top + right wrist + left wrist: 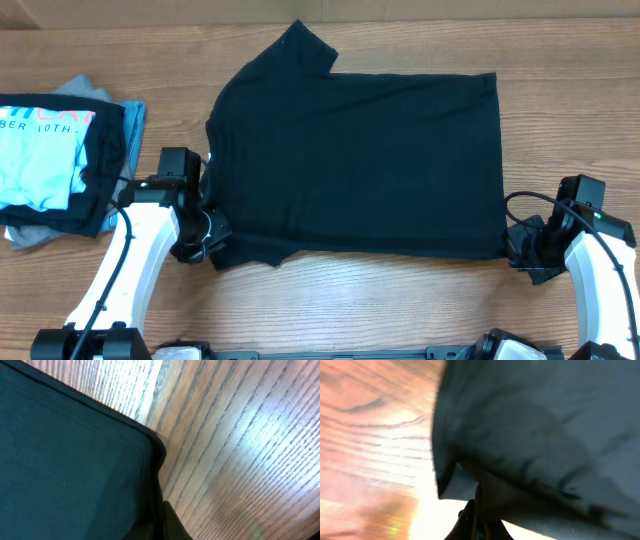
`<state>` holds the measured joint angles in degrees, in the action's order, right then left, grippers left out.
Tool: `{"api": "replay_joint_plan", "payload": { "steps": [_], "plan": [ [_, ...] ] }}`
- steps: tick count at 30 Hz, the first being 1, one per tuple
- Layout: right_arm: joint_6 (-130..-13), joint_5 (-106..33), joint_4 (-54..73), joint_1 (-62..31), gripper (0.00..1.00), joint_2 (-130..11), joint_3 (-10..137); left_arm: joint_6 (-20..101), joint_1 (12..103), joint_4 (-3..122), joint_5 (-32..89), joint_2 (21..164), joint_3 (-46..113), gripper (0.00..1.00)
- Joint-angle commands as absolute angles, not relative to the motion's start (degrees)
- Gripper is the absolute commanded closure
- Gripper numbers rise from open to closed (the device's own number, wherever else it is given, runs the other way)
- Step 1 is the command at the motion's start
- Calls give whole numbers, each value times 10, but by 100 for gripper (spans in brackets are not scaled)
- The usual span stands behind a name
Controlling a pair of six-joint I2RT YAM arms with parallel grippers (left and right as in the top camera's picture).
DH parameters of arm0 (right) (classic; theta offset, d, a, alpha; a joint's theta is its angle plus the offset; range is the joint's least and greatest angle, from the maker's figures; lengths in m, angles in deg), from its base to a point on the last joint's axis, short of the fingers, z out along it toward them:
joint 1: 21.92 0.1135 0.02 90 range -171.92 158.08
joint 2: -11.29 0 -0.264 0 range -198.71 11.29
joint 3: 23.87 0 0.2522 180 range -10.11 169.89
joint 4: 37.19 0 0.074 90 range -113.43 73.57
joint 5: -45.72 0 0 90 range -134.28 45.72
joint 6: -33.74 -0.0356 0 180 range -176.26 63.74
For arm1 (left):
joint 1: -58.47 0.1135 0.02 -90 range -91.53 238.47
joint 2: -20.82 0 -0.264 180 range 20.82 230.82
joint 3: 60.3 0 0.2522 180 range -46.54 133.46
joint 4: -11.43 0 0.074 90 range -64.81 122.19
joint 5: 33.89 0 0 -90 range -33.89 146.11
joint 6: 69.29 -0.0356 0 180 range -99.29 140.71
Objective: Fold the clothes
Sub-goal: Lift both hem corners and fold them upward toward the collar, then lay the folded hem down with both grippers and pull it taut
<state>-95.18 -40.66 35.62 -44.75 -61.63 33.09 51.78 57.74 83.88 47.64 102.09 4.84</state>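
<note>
Seen from overhead, the black T-shirt (360,160) lies spread across the middle of the wooden counter (400,300). Its hem is toward the right of the frame and one sleeve sticks out at the top centre. The left gripper (205,238) sits at the shirt's lower left corner and the right gripper (522,248) at its lower right corner, but at this height the jaws themselves are too small to read. The wrist cameras fill that gap. The left wrist view, blurred, shows a fold of black cloth raised off the wood and drawn down into the closed jaws at the bottom centre. The right wrist view shows the stitched corner of the hem running into the jaws at the bottom edge, clamped on it. Only the overhead view takes in the pile at the far left: a light blue T-shirt (40,160) with white lettering lying on darker cloth, with a grey garment (30,238) beneath.
</note>
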Motion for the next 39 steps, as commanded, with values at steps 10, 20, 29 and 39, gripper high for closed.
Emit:
{"api": "replay_joint_plan", "payload": {
  "steps": [10, 20, 29, 39],
  "plan": [
    [-944, -417, 322, -399, 96, -648, 384, 503, 581, 812, 455, 1018, 92, 96],
    [-937, -417, 294, -382, 96, -756, 451, 494, 581, 780, 479, 1018, 92, 96],
    [-934, -419, 232, -376, 96, -759, 452, 475, 581, 757, 497, 1023, 92, 96],
    [-917, -412, 171, -376, 96, -759, 452, 455, 581, 729, 510, 1039, 103, 96]
  ]
}}
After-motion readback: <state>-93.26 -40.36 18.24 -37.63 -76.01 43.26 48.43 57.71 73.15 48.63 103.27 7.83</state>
